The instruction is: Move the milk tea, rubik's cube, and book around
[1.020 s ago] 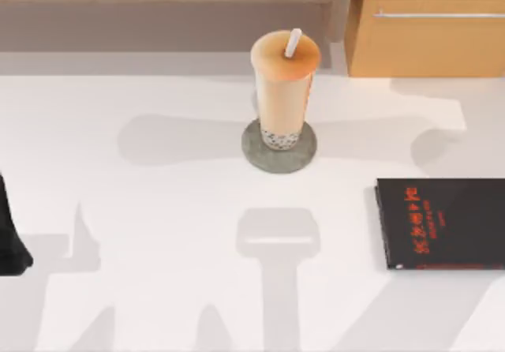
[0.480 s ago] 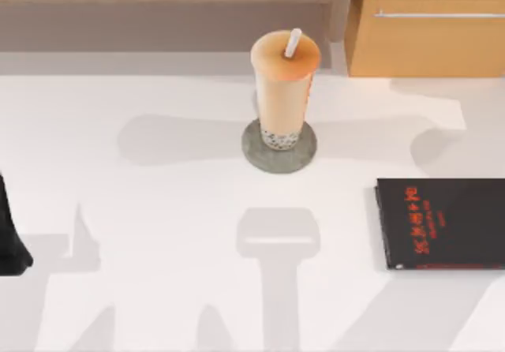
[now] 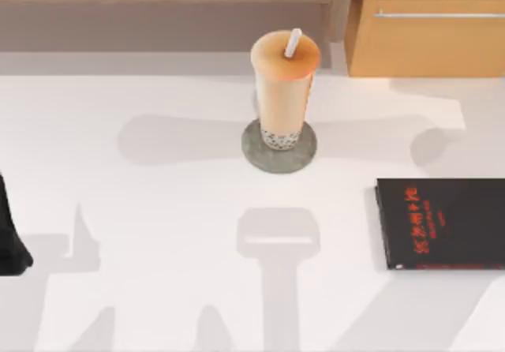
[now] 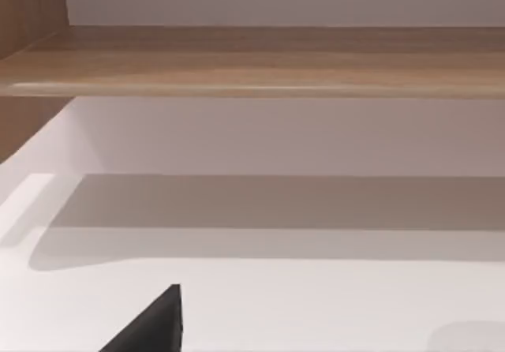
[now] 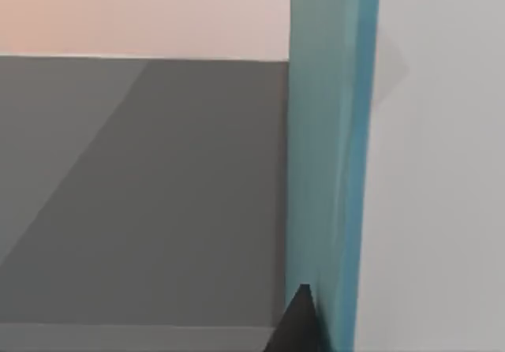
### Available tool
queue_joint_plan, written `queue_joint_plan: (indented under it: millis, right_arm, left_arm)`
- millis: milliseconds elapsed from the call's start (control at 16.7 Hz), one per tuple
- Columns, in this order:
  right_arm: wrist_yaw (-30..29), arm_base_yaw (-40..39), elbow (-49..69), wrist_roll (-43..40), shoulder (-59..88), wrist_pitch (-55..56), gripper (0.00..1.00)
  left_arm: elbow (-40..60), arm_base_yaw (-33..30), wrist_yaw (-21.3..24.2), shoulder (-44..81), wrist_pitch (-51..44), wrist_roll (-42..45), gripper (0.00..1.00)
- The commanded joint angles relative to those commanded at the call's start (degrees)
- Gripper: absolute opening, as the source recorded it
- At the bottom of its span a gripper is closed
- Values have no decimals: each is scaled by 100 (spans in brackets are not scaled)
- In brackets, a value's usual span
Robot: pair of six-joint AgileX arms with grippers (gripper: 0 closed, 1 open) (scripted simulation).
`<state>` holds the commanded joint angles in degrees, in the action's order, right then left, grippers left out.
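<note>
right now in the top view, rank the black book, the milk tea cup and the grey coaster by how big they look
1. The thin black book with red lettering looks largest, though the picture's right edge crops it.
2. The tall clear cup of peach-tan milk tea.
3. The round grey coaster under the cup, partly covered by it, so its rank below the cup is unsure.

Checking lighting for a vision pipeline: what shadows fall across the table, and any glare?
Top view: broad soft grey shadows cross the white table, a wide one behind the milk tea on its grey coaster, arm-shaped ones along the near edge; no glare. Left wrist view: a long grey shadow band under the wooden shelf. Right wrist view: a dark grey shaded area beside a blue edge.
</note>
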<state>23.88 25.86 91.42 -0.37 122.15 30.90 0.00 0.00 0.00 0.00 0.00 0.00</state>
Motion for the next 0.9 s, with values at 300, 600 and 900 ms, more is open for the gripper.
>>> queue_joint_plan:
  millis: [300,600,900]
  right_arm:
    - [52,49,-161,2,-249,-86,0]
    - [16,23,-187,67,-288,-63,0]
    - [-719,-59,-1076,1262,-1249,264,0]
  left_arm:
    - [0,0,0,0,0,0,100]
    - [0,0,0,0,0,0,100]
    - [0,0,0,0,0,0,100]
